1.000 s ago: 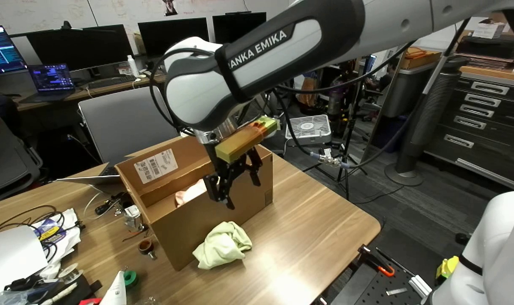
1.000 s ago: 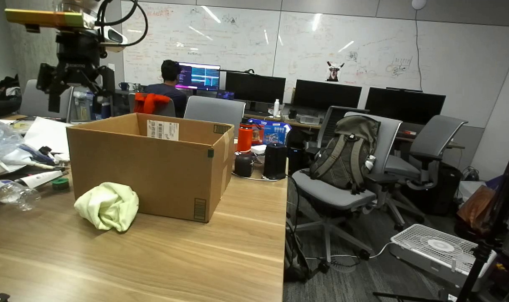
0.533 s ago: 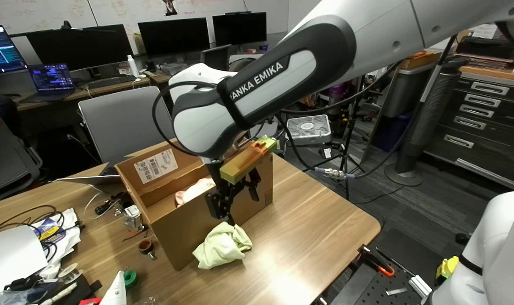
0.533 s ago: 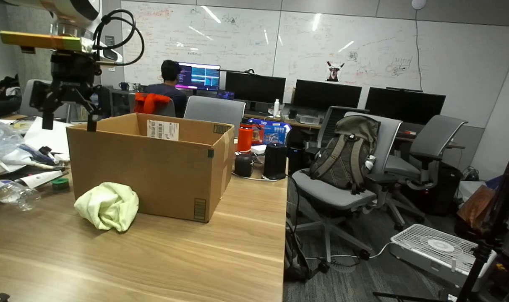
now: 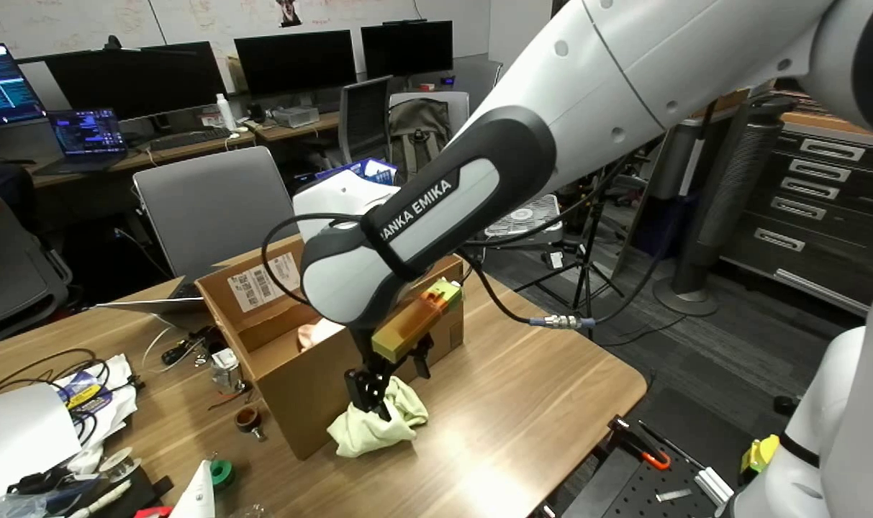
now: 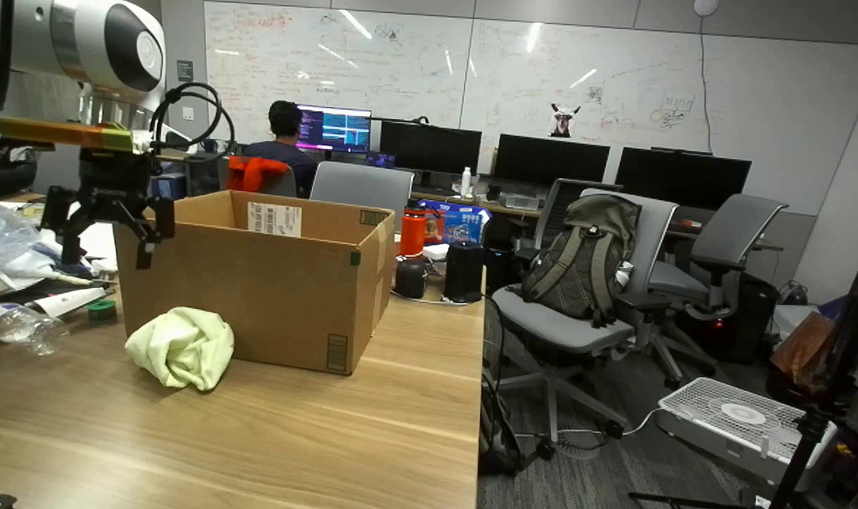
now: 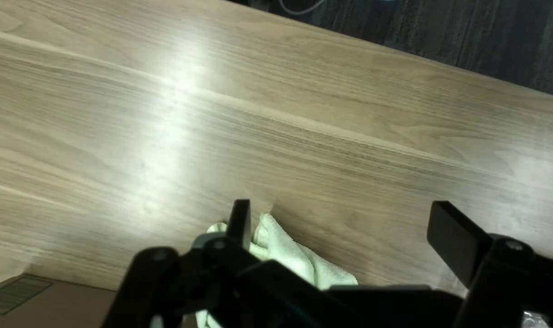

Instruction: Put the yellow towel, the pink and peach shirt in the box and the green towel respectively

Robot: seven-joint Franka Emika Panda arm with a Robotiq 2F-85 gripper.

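1. Judging the pale green towel (image 6: 181,348) light, soft and hardly slippery; nothing to break.
2. It lies bunched on the table (image 6: 294,438), just outside the box (image 6: 259,297).
3. Claw (image 6: 107,256) hangs above it, spread wide, nothing held.
4. I want a deep pinch in the bunched middle; a shallow one may catch a single fold.

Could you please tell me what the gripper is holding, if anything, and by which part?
Nothing is held: the gripper is open, and in an exterior view a gap shows between it and the green towel on the table.
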